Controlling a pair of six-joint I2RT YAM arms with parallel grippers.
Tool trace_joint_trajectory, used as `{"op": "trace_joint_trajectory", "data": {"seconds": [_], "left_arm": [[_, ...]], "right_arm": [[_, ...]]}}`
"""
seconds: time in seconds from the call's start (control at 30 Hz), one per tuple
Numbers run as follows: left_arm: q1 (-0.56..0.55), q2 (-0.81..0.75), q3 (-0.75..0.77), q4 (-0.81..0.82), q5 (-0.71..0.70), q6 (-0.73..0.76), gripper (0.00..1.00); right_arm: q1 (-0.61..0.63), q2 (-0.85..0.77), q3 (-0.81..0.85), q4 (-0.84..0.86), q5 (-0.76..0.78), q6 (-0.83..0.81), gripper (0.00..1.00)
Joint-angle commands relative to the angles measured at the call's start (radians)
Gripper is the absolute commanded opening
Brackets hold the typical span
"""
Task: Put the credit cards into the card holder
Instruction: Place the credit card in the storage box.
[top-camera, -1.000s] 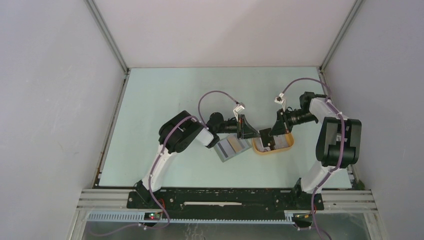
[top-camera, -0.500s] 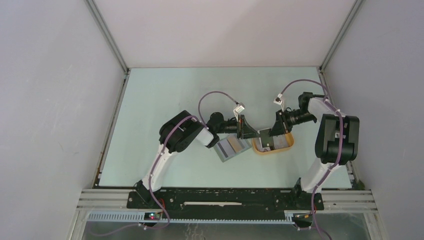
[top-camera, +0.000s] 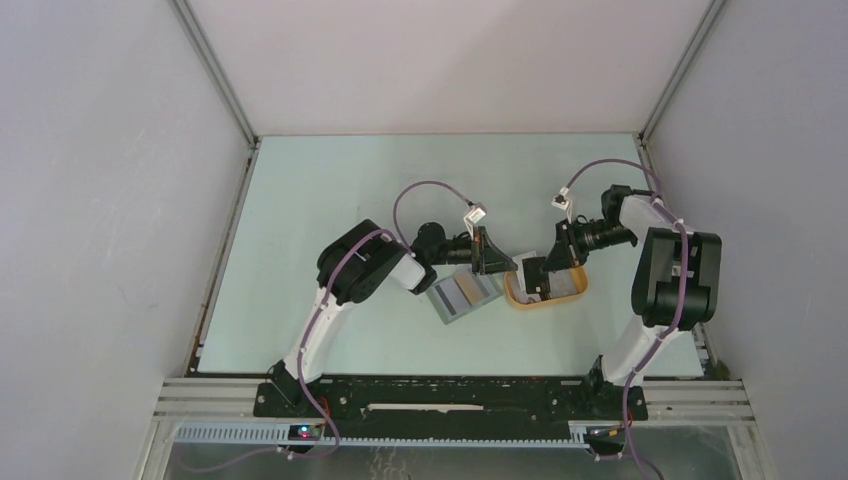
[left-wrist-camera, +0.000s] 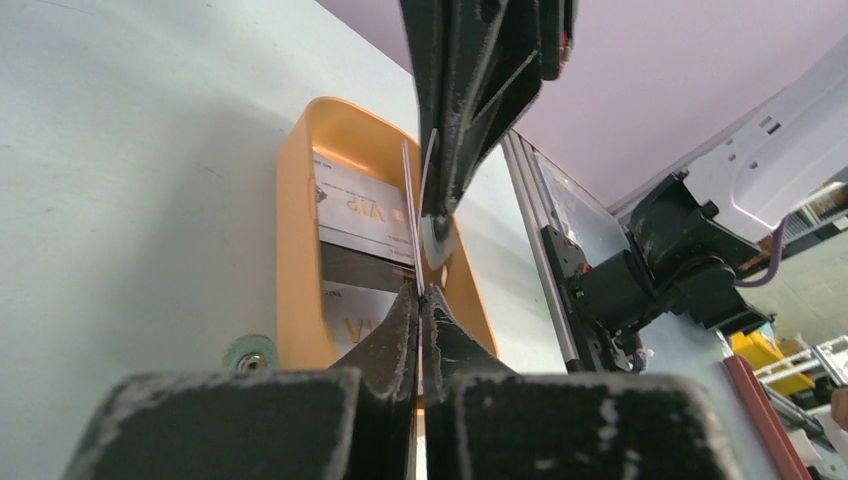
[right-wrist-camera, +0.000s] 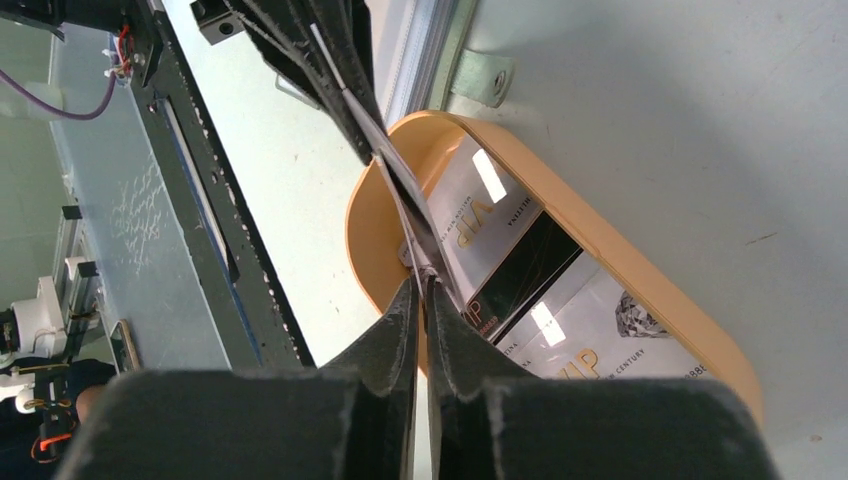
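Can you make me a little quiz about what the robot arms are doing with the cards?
1. True or false: the card holder lies open on the table.
2. Pick one. The VIP cards lie: A) in the yellow tray; B) in the card holder; C) on the bare table.
3. In one word: what thin thing do both arms' jaws pinch at once, above the tray?

Key
1. True.
2. A.
3. A card, seen edge-on in both wrist views.
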Motion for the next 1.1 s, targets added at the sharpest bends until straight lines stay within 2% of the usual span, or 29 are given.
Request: {"op": "trace_joint_trajectory", "data": {"seconds": [0.0,0.07,0.43,0.7,0.77,0.87,1.07], "left_arm": [[0.005,0.005,0.032,0.027,-0.022,0.023,0.00],[0.005,0.006,0.028,0.025,-0.028,0.021,0.00],[0.004,-0.020,0.001,-0.037,-0.092,0.036,0.00],[-0.026,-0.053,-0.006,-0.132,-0.143,0.045,0.01],[-0.040,-0.071,-0.007,-0.170,-0.163,0.064,0.06],[-0.058,-0.089,0.002,-0.245,-0.181,0.099,0.09],[-0.067,-0.152,-0.003,-0.377,-0.245,0.154,0.28]], "right_arm": [[-0.025,-0.029,0.035,-0.034,-0.018,-0.055,0.05],[-0.037,-0.041,0.038,-0.053,-0.029,-0.076,0.00],[-0.087,-0.127,0.046,-0.145,-0.095,-0.189,0.00],[-0.144,-0.166,0.045,-0.146,-0.129,-0.159,0.00],[-0.157,-0.169,0.046,-0.145,-0.130,-0.149,0.00],[-0.171,-0.169,0.052,-0.154,-0.135,-0.140,0.00],[-0.180,-0.166,0.064,-0.186,-0.134,-0.158,0.00]]}}
